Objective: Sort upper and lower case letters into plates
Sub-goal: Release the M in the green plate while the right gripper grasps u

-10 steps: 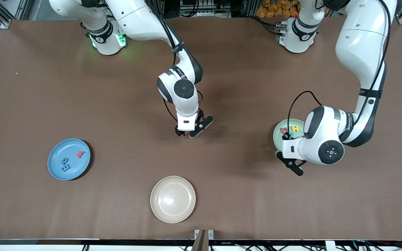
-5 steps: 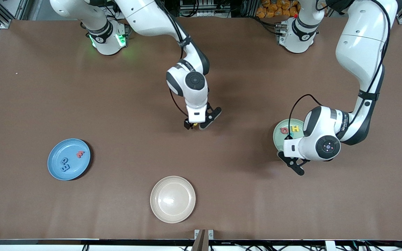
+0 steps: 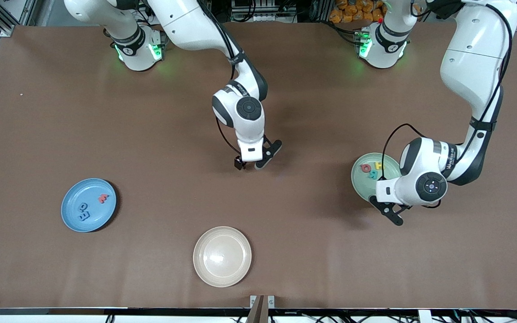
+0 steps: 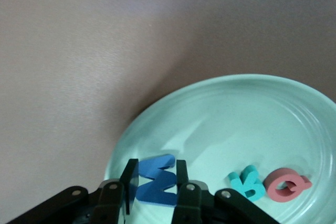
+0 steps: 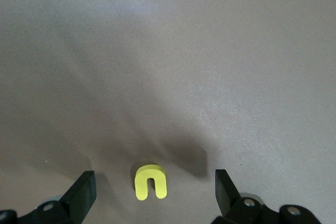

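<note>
My left gripper (image 3: 390,214) (image 4: 155,176) is shut on a blue letter (image 4: 156,183) and hangs over the rim of the pale mint green plate (image 3: 358,180) (image 4: 236,124). In that plate lie a red letter (image 3: 366,168) (image 4: 286,184), a teal letter (image 3: 373,175) (image 4: 247,183) and a yellow letter (image 3: 378,165). My right gripper (image 3: 250,164) (image 5: 153,181) is open low over the middle of the table, its fingers on either side of a small yellow letter (image 5: 150,183) that lies flat there. The bright blue plate (image 3: 75,197) holds a red letter (image 3: 102,198) and blue letters (image 3: 83,211).
A cream-beige plate (image 3: 222,256) with nothing in it sits near the table's front edge, nearer to the front camera than my right gripper. The blue plate is toward the right arm's end of the table, the mint plate toward the left arm's end.
My right gripper has shifted a little toward the robots' bases and settled over the yellow letter. My left gripper has moved slightly toward its own end of the table, uncovering more of the mint plate.
</note>
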